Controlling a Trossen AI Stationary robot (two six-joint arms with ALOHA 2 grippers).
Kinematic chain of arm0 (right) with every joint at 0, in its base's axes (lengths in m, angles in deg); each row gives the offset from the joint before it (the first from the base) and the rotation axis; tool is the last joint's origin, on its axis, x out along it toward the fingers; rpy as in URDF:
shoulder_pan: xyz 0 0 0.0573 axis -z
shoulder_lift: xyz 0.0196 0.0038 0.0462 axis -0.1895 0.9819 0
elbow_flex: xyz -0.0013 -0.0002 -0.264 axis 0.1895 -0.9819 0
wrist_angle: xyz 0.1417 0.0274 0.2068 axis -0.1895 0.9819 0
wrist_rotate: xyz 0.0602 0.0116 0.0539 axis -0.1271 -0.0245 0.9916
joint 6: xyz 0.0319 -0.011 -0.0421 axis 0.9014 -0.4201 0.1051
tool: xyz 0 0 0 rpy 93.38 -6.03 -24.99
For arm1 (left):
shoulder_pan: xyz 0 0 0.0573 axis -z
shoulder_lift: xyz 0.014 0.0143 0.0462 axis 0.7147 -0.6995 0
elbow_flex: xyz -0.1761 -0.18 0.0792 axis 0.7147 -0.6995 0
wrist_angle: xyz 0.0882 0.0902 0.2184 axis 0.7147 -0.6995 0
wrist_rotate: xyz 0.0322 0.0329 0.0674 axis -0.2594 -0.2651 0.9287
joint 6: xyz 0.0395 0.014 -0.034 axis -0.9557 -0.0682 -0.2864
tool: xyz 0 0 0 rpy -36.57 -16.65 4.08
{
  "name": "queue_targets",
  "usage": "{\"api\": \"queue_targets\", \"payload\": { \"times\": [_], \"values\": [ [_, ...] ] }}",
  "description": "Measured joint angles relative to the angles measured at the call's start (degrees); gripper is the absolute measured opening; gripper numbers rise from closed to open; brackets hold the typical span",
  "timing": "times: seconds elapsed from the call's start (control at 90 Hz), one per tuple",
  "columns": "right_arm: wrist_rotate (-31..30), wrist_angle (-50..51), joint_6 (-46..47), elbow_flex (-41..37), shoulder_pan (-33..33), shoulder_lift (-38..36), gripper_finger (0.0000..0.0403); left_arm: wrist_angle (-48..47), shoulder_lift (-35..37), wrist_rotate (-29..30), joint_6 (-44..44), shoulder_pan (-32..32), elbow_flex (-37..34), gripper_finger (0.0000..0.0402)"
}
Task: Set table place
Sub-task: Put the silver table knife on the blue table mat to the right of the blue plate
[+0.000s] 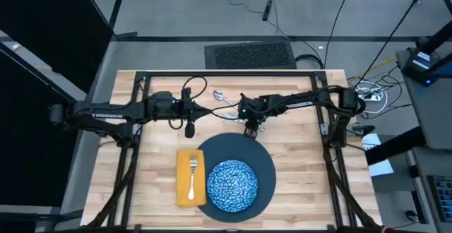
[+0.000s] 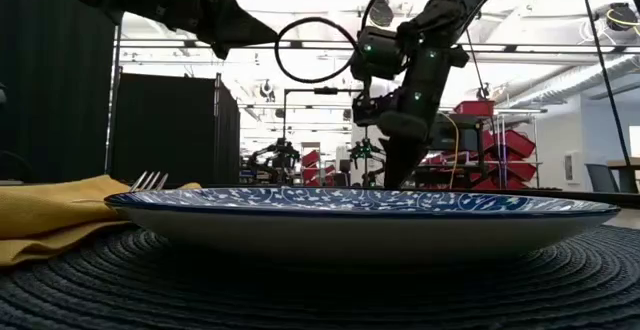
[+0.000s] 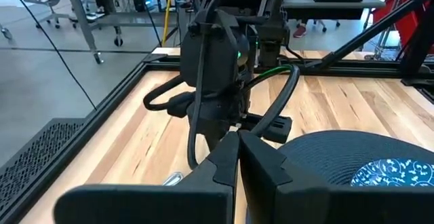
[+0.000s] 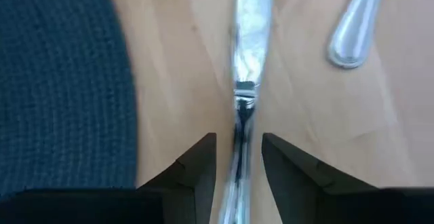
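Observation:
A large dark round placemat (image 1: 263, 155) with a woven-looking surface lies at the table's near middle, and a blue-and-white speckled bowl (image 1: 232, 185) sits on it. To its left lies a yellow napkin (image 1: 183, 187) with a fork (image 1: 192, 176) on top. A silver knife (image 4: 252, 27) lies flat on the wood just beyond the placemat's far edge, and a spoon (image 4: 352, 34) lies beside it. My right gripper (image 4: 239, 159) points down, open, with one finger on either side of the knife's handle without touching it. My left gripper (image 1: 189, 128) hangs shut above the table, to the left of the knife.
A thin black frame (image 1: 226, 75) runs around the tabletop, with upright posts at both sides. Bare wood (image 1: 300, 169) lies to the right of the placemat. The spoon (image 1: 220, 95) lies near the table's far edge.

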Motion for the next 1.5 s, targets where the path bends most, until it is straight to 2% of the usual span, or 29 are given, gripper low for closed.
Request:
{"api": "queue_targets", "payload": {
  "times": [0.256, 0.478, 0.689, 0.856, 1.5],
  "values": [
    [-0.09, -0.04, 1.31, 0.04, -0.06, -0.02, 0.0112, 0.01, 0.0, 0.0, 0.0, 0.01, 0.0, 0.0],
    [-3.84, -0.1, 1.7, 0.1, -0.51, 0.52, 0.0112, 0.01, 0.0, 0.0, 0.02, 0.01, 0.0, 0.0],
    [-3.73, -0.16, 1.79, 0.11, -0.65, 1.14, 0.0112, 0.02, 0.0, 0.0, 0.02, 0.01, 0.0, 0.0],
    [-1.37, -0.1, 1.92, 0.11, -0.86, 1.18, 0.0112, 0.02, 0.0, 0.0, 0.02, -0.02, 0.0, 0.0],
    [-1.17, -1.19, 2.97, -1.26, -1.28, 1.22, 0.0112, 0.02, 0.0, 0.0, 0.02, 0.01, 0.0, 0.0]
  ]
}}
